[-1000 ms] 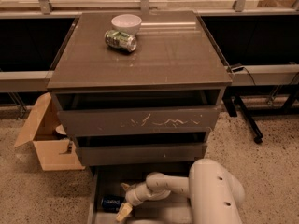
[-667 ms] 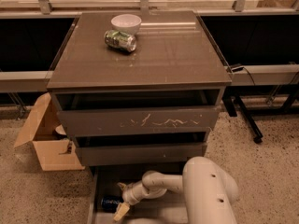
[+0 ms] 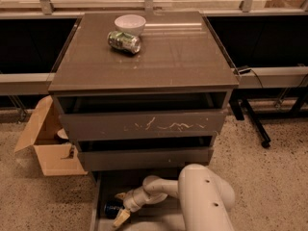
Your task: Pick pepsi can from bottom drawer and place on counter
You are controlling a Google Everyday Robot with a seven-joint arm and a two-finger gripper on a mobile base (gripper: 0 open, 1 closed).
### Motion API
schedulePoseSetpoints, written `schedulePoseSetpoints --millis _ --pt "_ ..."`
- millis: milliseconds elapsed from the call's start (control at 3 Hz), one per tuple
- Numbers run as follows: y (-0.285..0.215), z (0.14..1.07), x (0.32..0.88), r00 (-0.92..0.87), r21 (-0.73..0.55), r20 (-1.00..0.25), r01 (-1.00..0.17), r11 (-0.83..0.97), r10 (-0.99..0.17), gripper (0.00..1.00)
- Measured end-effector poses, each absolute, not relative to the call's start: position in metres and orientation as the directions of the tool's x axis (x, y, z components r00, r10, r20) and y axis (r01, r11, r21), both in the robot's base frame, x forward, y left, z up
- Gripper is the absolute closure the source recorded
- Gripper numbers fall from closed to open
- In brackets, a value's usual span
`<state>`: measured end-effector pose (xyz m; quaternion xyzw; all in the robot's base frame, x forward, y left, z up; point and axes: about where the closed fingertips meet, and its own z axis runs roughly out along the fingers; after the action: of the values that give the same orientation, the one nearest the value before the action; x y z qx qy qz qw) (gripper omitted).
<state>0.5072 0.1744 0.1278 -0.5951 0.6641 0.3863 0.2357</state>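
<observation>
The pepsi can [image 3: 111,209], blue, lies on its side at the left of the open bottom drawer [image 3: 144,183], under the two scratched drawers. My gripper [image 3: 119,207] reaches down into that drawer from the white arm [image 3: 204,198]. Its pale fingertips [image 3: 121,218] stand spread, one on either side of the can's right end. The counter [image 3: 183,57] is the wide glossy top of the cabinet, high above the gripper. Part of the can is in shadow.
A green and silver can [image 3: 124,41] lies on the counter beside a white bowl [image 3: 130,23] at the back left. An open cardboard box [image 3: 48,150] sits on the floor to the left. A black frame leg [image 3: 255,124] stands at the right.
The arm has shifted a little to the left, bringing the gripper closer around the can. The can has not moved.
</observation>
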Motion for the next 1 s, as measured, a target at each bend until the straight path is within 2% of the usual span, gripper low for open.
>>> schedulePoseSetpoints --millis 333,1000 --pt "0.178 0.123 0.506 -0.183 0.247 -0.78 -0.969 -0.026 -0.598 0.5" --pt "0.178 0.144 0.511 -0.16 0.219 -0.79 -0.975 -0.029 -0.592 1.0"
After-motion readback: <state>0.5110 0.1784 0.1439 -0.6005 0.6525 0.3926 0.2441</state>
